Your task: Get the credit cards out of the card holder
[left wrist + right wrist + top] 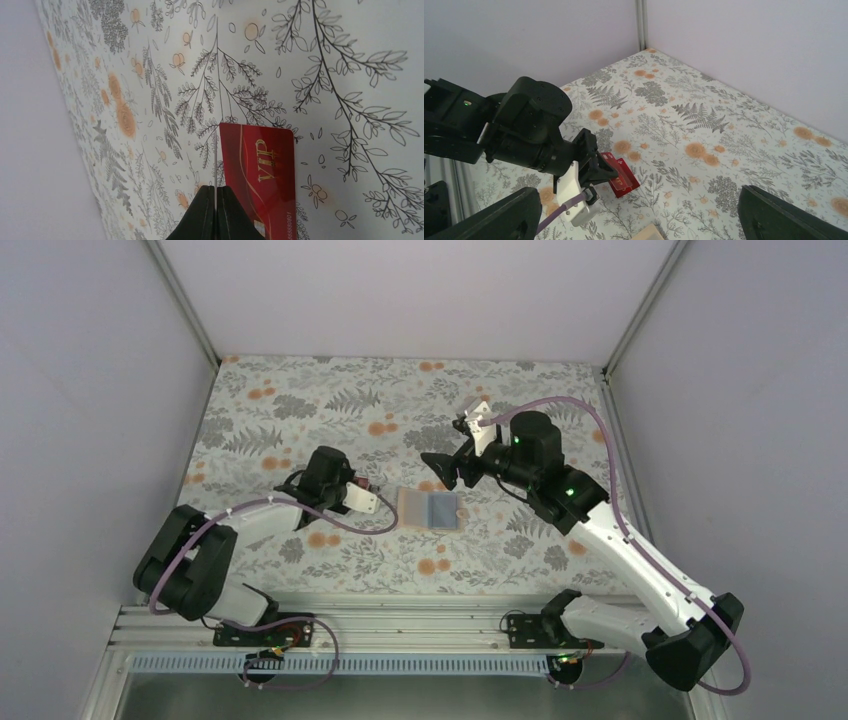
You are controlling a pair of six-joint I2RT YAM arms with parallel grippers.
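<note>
Set this card down flat before you let go. Bring the left tool (215, 195) low over the counter (300, 410), tip the card towards level, and release only when it is close to the surface so it doesn't bounce or skid back to the card holder (430, 508). Your left tool is pinched fully closed on a red card (607, 159). Its own camera sees that card edge-on, as a thin pale line between the fingers. A second red one, the VIP card (260, 170), sits just beside and under that edge. It looks to be lying on the counter already, so drop yours next to it or on top of it. The card holder lies open and flat between your two arms, tan panel on the left and blue-grey on the right, apart from both tools. You can't tell from here whether more cards remain inside. Your right tool (441, 469) hangs above the holder's far side with its jaws spread wide, gripping nothing. It is well placed to pin the holder for the next pull.
</note>
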